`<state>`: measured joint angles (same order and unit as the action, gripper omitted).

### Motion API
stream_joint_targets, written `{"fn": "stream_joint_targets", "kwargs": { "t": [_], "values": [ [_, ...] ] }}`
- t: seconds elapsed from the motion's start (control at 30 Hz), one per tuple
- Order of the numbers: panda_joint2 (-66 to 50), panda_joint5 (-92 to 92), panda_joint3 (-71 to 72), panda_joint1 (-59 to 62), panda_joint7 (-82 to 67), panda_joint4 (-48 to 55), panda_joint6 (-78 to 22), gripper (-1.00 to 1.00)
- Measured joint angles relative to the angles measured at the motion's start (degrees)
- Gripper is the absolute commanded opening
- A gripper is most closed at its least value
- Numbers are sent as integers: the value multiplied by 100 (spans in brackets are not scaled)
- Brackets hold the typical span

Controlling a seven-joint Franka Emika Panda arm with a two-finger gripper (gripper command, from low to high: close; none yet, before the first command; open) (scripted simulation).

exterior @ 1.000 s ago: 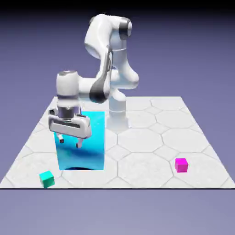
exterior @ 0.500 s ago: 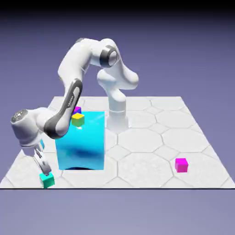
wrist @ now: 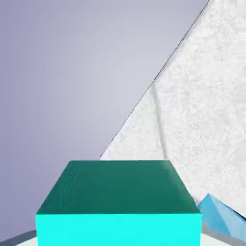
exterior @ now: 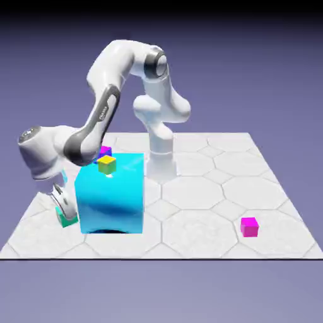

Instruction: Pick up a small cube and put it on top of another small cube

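In the exterior view my gripper (exterior: 65,213) hangs low at the left of the big cyan block (exterior: 112,200), shut on the small teal-green cube (exterior: 67,220). The cube sits at the fingertips, close beside the block's left face; I cannot tell whether it touches the table. In the hand view the teal cube (wrist: 118,204) fills the bottom middle and hides both fingertips. A yellow-green small cube (exterior: 106,164) rests on top of the cyan block, with a purple small cube (exterior: 105,151) just behind it. A magenta small cube (exterior: 249,226) lies on the table at the exterior view's right.
The big cyan block stands right next to the gripper, and one of its corners (wrist: 222,217) shows at the hand view's lower right. The table's front edge (exterior: 158,257) and left edge are near. The robot's base (exterior: 161,161) rises behind the block.
The arm swung from above the cyan block down to the exterior view's left. The open jaws came over the teal cube and shut on it, and the cube has moved back beside the block.
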<state>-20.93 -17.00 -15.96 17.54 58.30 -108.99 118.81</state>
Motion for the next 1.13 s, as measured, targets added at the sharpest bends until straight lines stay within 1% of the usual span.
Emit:
{"fn": "stream_joint_targets", "kwargs": {
  "t": [0.8, 0.9, 1.03, 1.07, 1.13],
  "values": [
    [4984, 1713, 129, 547, 782, -2898, -1876, -100],
    [5023, 2013, 203, 735, 788, -2994, -1813, -100],
    [4872, 2038, 140, 748, 764, -3824, -835, -100],
    [4857, 2041, 134, 749, 762, -3905, -740, 100],
    [4857, 2058, 134, 749, 768, -3905, -743, 100]
  ]
}}
